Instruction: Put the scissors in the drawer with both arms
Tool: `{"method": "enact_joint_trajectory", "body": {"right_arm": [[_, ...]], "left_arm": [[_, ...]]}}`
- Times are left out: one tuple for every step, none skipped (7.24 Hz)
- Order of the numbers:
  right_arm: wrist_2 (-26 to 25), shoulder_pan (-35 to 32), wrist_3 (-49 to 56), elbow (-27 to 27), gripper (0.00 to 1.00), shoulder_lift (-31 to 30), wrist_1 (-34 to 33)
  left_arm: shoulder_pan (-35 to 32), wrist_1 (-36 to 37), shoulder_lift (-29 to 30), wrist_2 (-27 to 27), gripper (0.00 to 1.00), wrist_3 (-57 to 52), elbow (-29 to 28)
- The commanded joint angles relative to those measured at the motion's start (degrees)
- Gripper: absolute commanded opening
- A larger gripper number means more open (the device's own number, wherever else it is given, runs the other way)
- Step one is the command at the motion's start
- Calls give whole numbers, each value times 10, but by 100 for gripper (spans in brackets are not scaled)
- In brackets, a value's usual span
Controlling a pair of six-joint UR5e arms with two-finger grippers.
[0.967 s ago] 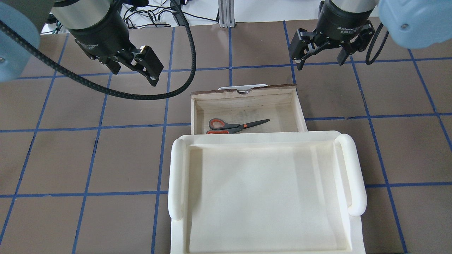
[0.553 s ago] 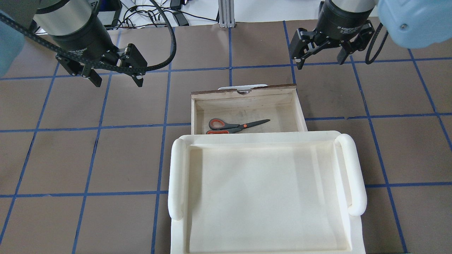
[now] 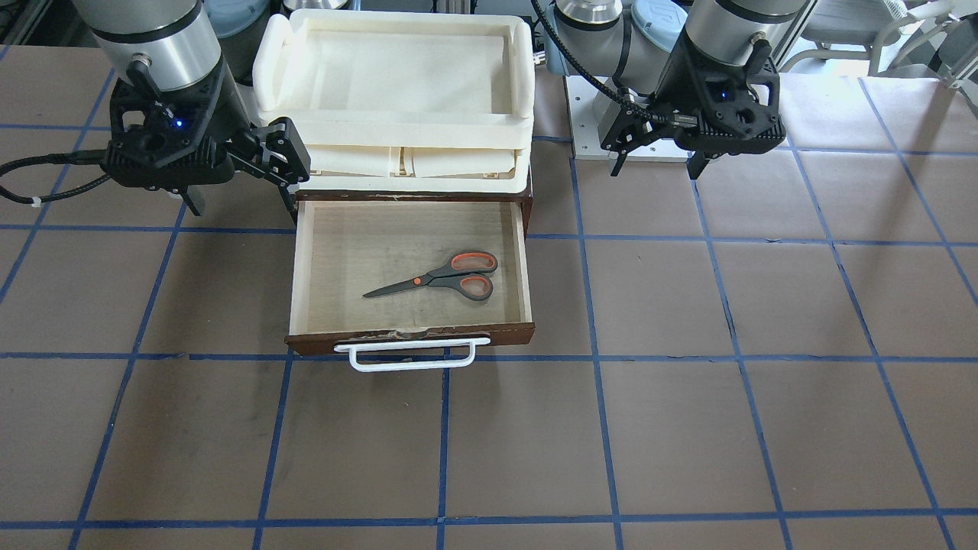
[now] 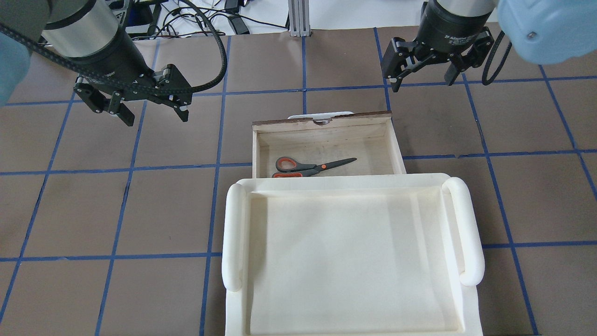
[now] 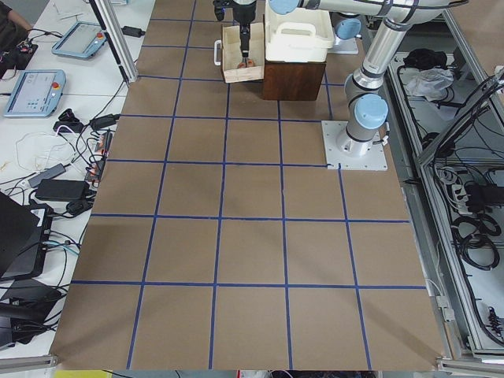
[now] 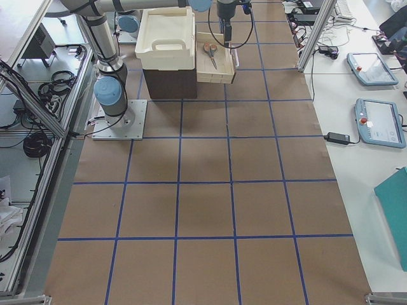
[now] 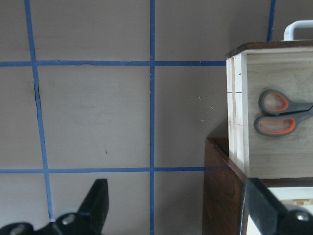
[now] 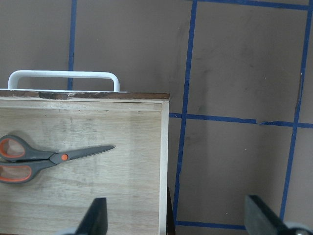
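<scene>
The scissors (image 3: 439, 279) lie flat on the pale floor of the open drawer (image 3: 412, 338), handles toward the robot's left. They also show in the overhead view (image 4: 312, 166) and in both wrist views (image 7: 279, 113) (image 8: 49, 159). My left gripper (image 4: 154, 114) is open and empty above the table, to the left of the drawer (image 4: 326, 128). In the front view it (image 3: 655, 164) is at the upper right. My right gripper (image 4: 422, 81) is open and empty beyond the drawer's right front corner. In the front view it (image 3: 241, 202) is at the left.
A cream foam tray (image 4: 233, 233) sits on the dark cabinet, over the drawer's rear part. The drawer's white bar handle (image 3: 412, 359) juts out over the table. Brown table with a blue tape grid lies on all sides. Cables (image 4: 200, 23) lie at the far edge.
My left gripper has swung left, away from the drawer, and turned at the wrist. The right gripper, scissors and drawer have not moved.
</scene>
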State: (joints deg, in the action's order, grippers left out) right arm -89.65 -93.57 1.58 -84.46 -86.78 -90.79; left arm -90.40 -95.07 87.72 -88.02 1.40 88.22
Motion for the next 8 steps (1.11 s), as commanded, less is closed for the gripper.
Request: {"method": "enact_joint_trajectory", "body": {"right_arm": [[0, 1, 0, 0, 100, 0, 0], [0, 0, 0, 0, 100, 0, 0], [0, 1, 0, 0, 100, 0, 0], [0, 1, 0, 0, 100, 1, 0], [0, 0, 0, 0, 100, 2, 0], [0, 0, 0, 0, 100, 2, 0], [0, 0, 0, 0, 100, 2, 0], [0, 0, 0, 0, 100, 3, 0]], "left_arm": [[0, 1, -5, -3, 100, -1, 0], [0, 1, -4, 1, 100, 2, 0], [0, 0, -6, -7, 100, -1, 0], [0, 3, -6, -5, 100, -1, -1], [1, 4, -6, -6, 100, -1, -1], [1, 4, -5, -5, 100, 2, 0], [1, 4, -6, -7, 100, 0, -1], [1, 4, -6, -7, 100, 0, 0]]}}
